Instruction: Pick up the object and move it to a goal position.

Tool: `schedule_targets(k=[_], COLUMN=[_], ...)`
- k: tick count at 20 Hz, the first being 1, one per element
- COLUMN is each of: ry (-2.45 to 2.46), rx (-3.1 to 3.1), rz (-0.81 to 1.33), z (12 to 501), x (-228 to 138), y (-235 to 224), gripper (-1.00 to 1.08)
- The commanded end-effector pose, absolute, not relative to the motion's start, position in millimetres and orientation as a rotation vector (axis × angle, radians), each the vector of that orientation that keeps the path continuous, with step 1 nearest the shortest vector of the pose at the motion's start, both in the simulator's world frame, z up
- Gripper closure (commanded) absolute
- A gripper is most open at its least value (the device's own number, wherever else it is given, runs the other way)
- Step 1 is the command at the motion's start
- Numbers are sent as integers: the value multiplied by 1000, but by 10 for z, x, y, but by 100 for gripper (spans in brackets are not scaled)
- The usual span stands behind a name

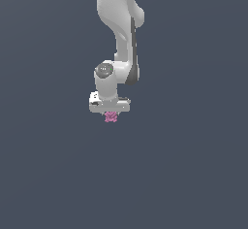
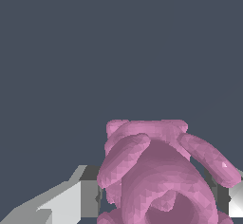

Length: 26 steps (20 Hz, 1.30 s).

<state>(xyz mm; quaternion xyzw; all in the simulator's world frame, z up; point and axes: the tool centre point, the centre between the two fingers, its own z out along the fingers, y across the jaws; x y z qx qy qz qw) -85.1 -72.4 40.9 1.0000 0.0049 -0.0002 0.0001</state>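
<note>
The object point(image 1: 111, 117) is a small pink lumpy item showing just under my white gripper point(image 1: 111, 115) in the exterior view. In the wrist view the object point(image 2: 161, 171) fills the space between my two fingers point(image 2: 78, 197), whose grey pads press against its sides. The gripper is shut on it. The fingertips show on either side of the pink lumps. The white arm point(image 1: 121, 29) comes down from the top of the exterior view.
A plain dark grey-blue surface point(image 1: 193, 165) surrounds the arm on all sides. No other items or edges show in either view.
</note>
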Motion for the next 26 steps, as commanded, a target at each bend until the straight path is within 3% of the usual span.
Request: schedule_targets(k=[1,15,26], ry=[16,16,16], rx=[3141,3141,3141], rz=[0,1,1], z=[398,449,806], x=[-849,-805,-423], y=[-723,-759,-1062], gripper=[108,108,108])
